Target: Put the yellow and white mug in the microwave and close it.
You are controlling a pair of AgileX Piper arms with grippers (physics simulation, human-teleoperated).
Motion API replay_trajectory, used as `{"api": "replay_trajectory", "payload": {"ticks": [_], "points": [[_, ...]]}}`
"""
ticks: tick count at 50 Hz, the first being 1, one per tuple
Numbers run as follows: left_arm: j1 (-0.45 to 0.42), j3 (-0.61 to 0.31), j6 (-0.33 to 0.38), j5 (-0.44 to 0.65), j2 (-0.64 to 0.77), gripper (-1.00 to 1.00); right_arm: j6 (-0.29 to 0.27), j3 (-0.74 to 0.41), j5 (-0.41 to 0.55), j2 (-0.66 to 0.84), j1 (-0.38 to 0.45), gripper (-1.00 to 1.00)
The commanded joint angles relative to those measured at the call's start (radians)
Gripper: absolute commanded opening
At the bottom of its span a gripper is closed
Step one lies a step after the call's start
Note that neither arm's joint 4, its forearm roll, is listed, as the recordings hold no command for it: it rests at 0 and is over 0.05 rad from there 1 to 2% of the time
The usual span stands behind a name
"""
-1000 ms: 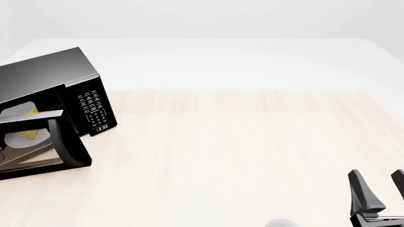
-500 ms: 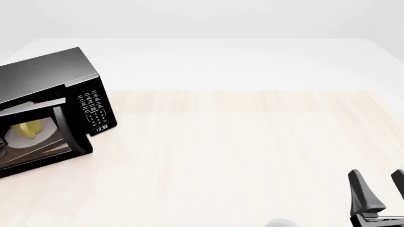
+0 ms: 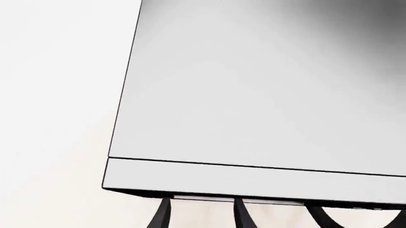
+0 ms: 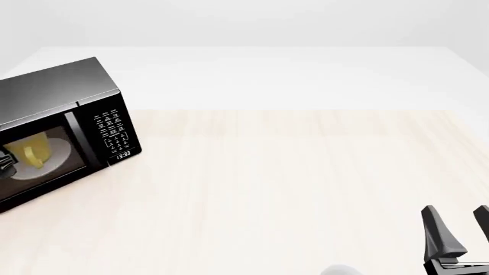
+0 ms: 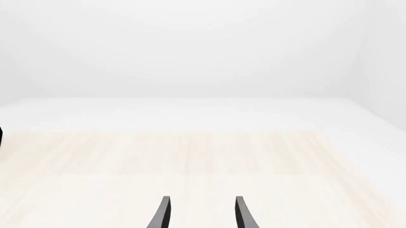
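Mug (image 4: pixel 31 152) is seen inside closed microwave (image 4: pixel 68 97) at table's (image 4: pixel 306 172) left edge; both grippers, left (image 3: pixel 201 213) and right (image 4: pixel 461 229), are spread.

A pale wooden table (image 4: pixel 306 172) stands against plain white, evenly lit surroundings.

The microwave (image 4: pixel 61 129) runs off the front view's left edge, so its far side is out of sight. The yellow and white mug (image 4: pixel 31 153) shows clearly through the dark door glass; its handle is easy to make out. The keypad buttons are too small to read. The right gripper (image 4: pixel 461 229) is cut by the bottom and right edges, arm unseen. In the left wrist view, the left gripper (image 3: pixel 201 213) shows only finger bases against the microwave's face; the tips are hidden.
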Motion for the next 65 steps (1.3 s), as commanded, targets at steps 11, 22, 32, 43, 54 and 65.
{"api": "replay_trajectory", "payload": {"ticks": [11,22,32,43,54,65], "points": [[-0.002,-0.078,-0.020,-0.007,0.096,1.00,0.000,0.000,0.000,0.000,0.000,1.00],[-0.017,-0.057,-0.034,-0.009,0.069,1.00,0.000,0.000,0.000,0.000,0.000,1.00],[-0.031,0.011,-0.034,-0.015,-0.006,1.00,0.000,0.000,0.000,0.000,0.000,1.00],[-0.024,0.076,-0.031,-0.010,-0.083,1.00,0.000,0.000,0.000,0.000,0.000,1.00],[-0.013,0.103,-0.025,0.019,-0.168,1.00,0.000,0.000,0.000,0.000,0.000,1.00],[-0.038,0.104,-0.020,0.060,-0.311,1.00,0.000,0.000,0.000,0.000,0.000,1.00]]}}
